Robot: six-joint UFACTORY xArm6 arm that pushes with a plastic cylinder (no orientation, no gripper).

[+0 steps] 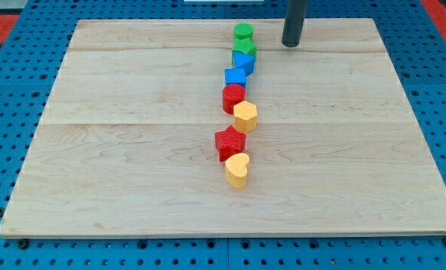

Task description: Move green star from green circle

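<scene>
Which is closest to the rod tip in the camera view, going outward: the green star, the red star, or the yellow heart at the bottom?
From my tip, near the view's top:
1. green star, just to the tip's left, near the column's top end.
2. red star, well down the column, toward the view's bottom.
3. yellow heart, the column's lowest block.
</scene>
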